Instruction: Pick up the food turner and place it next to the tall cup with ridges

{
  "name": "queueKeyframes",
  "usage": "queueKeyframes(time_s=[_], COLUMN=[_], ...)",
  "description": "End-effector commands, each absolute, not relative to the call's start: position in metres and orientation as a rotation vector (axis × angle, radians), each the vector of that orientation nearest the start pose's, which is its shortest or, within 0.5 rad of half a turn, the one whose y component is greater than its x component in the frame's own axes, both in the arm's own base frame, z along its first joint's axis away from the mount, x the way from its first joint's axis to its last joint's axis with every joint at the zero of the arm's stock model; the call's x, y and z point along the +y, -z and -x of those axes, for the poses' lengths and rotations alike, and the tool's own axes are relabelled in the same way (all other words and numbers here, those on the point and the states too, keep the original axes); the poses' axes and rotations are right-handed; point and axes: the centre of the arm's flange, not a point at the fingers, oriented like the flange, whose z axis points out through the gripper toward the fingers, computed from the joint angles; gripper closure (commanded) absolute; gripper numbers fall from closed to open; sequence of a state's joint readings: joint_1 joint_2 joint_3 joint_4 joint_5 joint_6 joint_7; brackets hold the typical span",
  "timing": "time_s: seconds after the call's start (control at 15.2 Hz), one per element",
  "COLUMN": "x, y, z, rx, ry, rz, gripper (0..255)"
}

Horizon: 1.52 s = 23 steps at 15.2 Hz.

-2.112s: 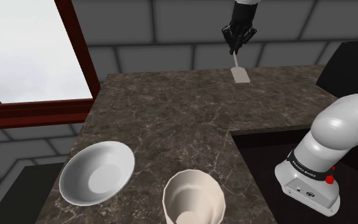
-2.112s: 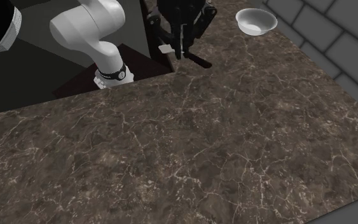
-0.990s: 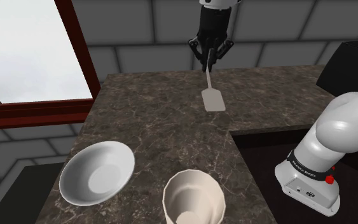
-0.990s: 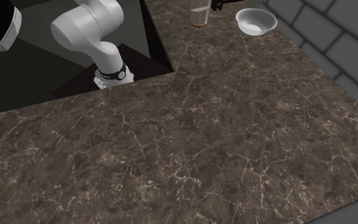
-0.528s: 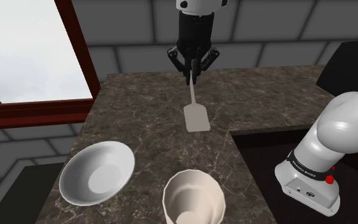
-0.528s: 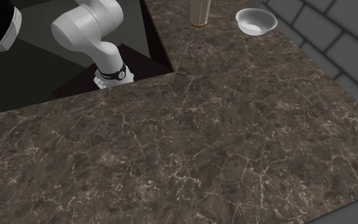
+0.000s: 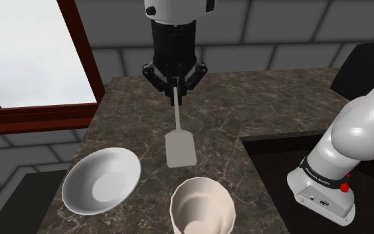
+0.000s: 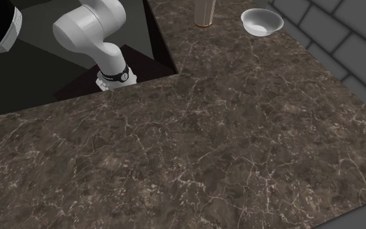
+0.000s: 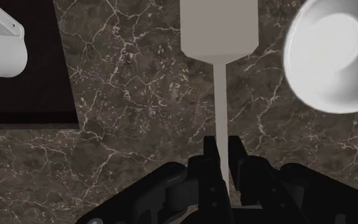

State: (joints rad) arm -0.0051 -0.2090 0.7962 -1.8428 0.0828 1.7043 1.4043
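Jaws on slim, pale-grey food turner (image 7: 179,147)

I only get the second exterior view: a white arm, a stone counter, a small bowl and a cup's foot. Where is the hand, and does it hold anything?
Observer: In the shoulder view the hand hangs above the counter, shut on the thin handle of a pale food turner.
Operator: Which way does the turner point?
Observer: Its flat blade hangs down from the hand. In that view it sits just above the ridged cup and to the right of the white bowl.
Operator: Is it really gripped?
Observer: The wrist view shows both black fingers clasping the handle's end between them.
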Motion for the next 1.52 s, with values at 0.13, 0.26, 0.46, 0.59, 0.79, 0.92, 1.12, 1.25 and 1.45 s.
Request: queueKeyframes(time_s=[0.13,0.26,0.46,0.59,0.79,0.92,1.12,1.25,1.45], x=[0.449,0.476,0.476,0.476,0.476,0.476,0.476,0.476,0.476], y=[-0.583,-0.583,-0.567,-0.557,-0.541,-0.531,-0.515,-0.504,-0.488], z=[-0.325,-0.320,-0.320,-0.320,-0.320,-0.320,-0.320,-0.320,-0.320], rx=[0.990,0.990,0.990,0.990,0.990,0.990,0.990,0.990,0.990], ry=[0.100,0.100,0.100,0.100,0.100,0.100,0.100,0.100,0.100], rz=[3.001,3.001,3.001,3.001,3.001,3.001,3.001,3.001,3.001], gripper=[255,255,255,255,255,255,255,255,255])
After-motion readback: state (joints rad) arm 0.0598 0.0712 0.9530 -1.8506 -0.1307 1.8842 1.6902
